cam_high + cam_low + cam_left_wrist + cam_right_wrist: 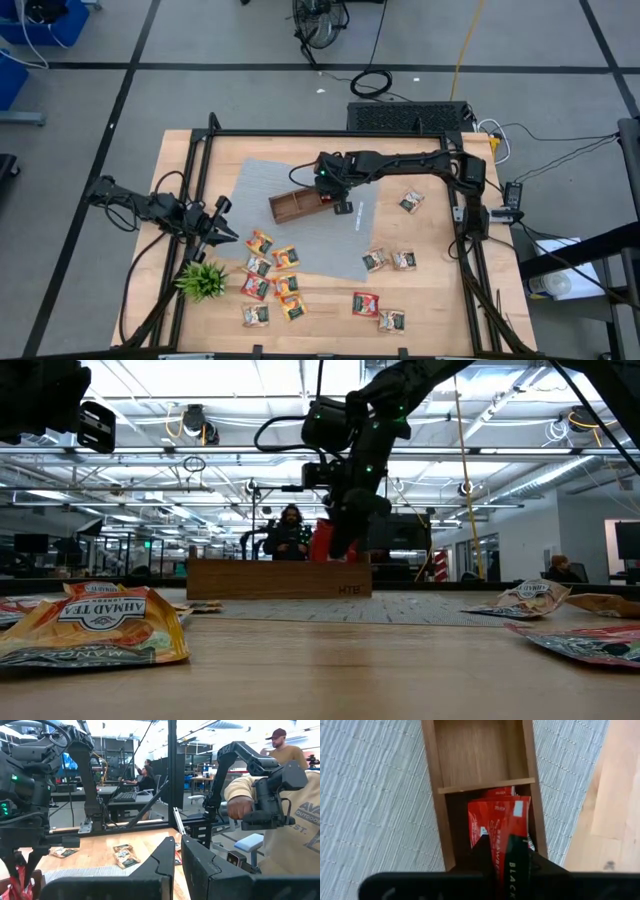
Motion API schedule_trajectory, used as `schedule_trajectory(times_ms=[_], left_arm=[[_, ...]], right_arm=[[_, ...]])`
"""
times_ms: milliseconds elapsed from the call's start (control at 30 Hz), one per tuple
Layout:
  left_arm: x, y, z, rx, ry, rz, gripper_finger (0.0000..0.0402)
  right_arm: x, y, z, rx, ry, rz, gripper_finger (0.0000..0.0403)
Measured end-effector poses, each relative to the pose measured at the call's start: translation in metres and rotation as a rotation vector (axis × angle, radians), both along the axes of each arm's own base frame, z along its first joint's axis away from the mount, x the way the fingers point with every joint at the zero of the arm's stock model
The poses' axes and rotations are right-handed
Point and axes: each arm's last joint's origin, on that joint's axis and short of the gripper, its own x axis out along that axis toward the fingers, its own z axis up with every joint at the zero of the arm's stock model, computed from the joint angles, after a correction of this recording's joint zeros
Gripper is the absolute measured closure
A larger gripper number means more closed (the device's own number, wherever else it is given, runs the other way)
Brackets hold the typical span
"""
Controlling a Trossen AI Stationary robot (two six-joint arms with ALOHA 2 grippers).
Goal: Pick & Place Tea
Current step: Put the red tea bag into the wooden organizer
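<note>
My right gripper point(327, 192) is shut on a red tea sachet point(497, 822) over the right end compartment of the brown wooden tray point(292, 206), which lies on a grey mat point(300, 245). In the low view the sachet point(321, 543) sticks up from behind the tray's wall. Another red sachet point(501, 792) lies in that compartment. Several more sachets point(272, 265) lie flat on the table near the front left, and others lie at the right point(390, 260). My left gripper point(228, 236) waits at the table's left, shut and empty. My right gripper pinches the red sachet between its two fingers. The fingers come from above, pointing down. The sachet stands upright beside their tips, with its lower part hidden behind the tray's wall.
A small green plant point(203, 280) stands at the front left next to my left gripper. A black frame point(330, 133) runs around the table's edges. A person point(287, 795) in a pale shirt stands beyond the table by my right arm's side.
</note>
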Motion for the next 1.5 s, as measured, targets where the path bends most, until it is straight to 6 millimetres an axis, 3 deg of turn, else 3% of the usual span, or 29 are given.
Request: schedule_trajectory(times_ms=[333,933,1133,1500], left_arm=[[0.0,0.0,0.0,0.0,0.0,0.0,0.0366],[0.0,0.0,0.0,0.0,0.0,0.0,0.0366],[0.0,0.0,0.0,0.0,0.0,0.0,0.0366],[0.0,0.0,0.0,0.0,0.0,0.0,0.0366]], right_arm=[[0.002,-0.001,-0.002,-0.004,-0.014,0.001,0.0336],[0.007,-0.001,0.001,-0.065,-0.053,-0.01,0.0196],[0.006,0.003,0.012,-0.073,-0.089,-0.003,0.0177],[-0.002,0.011,0.05,-0.093,-0.209,-0.073,0.0178]])
